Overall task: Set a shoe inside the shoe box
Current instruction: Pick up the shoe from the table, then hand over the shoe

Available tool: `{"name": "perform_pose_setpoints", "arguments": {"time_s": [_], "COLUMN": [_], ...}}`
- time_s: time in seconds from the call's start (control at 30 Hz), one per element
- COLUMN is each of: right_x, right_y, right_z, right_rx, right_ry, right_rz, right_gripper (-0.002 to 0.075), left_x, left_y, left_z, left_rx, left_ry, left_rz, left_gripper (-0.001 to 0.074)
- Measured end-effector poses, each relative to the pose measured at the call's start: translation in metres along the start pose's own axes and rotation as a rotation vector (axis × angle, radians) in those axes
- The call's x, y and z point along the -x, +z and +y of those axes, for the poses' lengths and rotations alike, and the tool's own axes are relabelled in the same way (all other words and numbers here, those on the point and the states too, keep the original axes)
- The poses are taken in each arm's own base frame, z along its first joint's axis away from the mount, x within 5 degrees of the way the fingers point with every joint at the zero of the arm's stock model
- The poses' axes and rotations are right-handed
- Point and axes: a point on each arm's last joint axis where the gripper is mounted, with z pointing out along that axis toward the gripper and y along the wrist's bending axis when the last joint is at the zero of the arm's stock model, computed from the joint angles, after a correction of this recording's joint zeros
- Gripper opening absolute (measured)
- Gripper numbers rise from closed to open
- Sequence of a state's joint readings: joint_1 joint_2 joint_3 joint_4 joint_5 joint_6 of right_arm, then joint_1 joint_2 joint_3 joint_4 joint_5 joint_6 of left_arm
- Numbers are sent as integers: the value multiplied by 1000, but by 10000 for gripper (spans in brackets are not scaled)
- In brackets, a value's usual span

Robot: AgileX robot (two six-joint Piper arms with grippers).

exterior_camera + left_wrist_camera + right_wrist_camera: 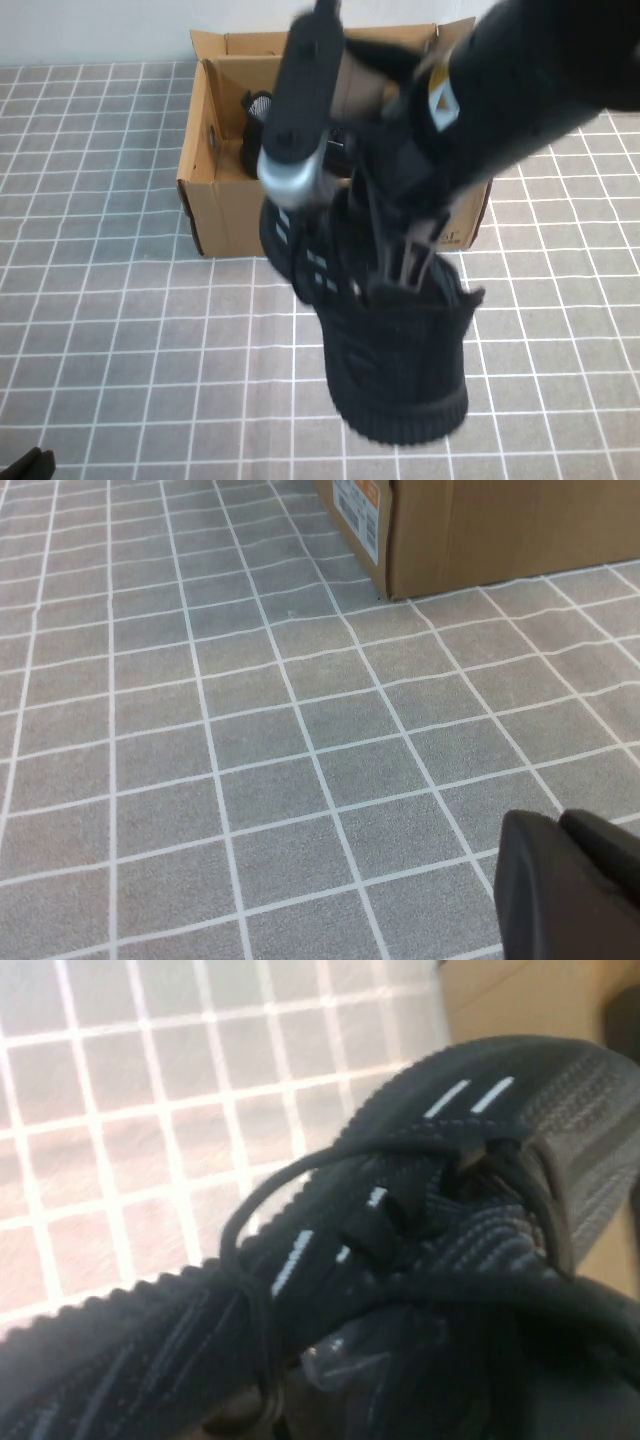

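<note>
Right claw pinching the shoe at its collar, dangling it above the surface just near of the shoe box. Left claw pressed together, parked near-left. Risks: slipping from a thin pinch; snagging the box's near wall; fouling the shoe already inside.

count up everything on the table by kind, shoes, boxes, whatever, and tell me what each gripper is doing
Shoes: 2, one held up by the right gripper, one in the box
Boxes: 1
Grippers: 2, right shut on the shoe in front of the box, left shut, low over the table
Total: 5
</note>
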State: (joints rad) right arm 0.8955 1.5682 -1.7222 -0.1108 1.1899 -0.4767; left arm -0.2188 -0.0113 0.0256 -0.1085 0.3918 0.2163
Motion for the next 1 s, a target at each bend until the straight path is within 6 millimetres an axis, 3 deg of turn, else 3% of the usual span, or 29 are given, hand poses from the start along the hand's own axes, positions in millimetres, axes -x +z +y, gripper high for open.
{"name": "perform_pose_setpoints", "arguments": {"time_s": [0.17,0.5,1.0], "right_x": [8,9,13], "right_y": [-15,-16,8], "right_z": [-12,-19,-18], "right_rx": [-106,-161,-115], "right_ry": [-23,-31,-24], "right_rz": [-56,-79,-45], "right_gripper": [15,15,15], "left_x": [0,0,0], "left_y": [0,0,0], "left_z": [0,0,0], "left_rx": [0,0,0], "left_ry": [0,0,0], "left_rz": [0,0,0], "left_gripper": [-1,-1,-1]}}
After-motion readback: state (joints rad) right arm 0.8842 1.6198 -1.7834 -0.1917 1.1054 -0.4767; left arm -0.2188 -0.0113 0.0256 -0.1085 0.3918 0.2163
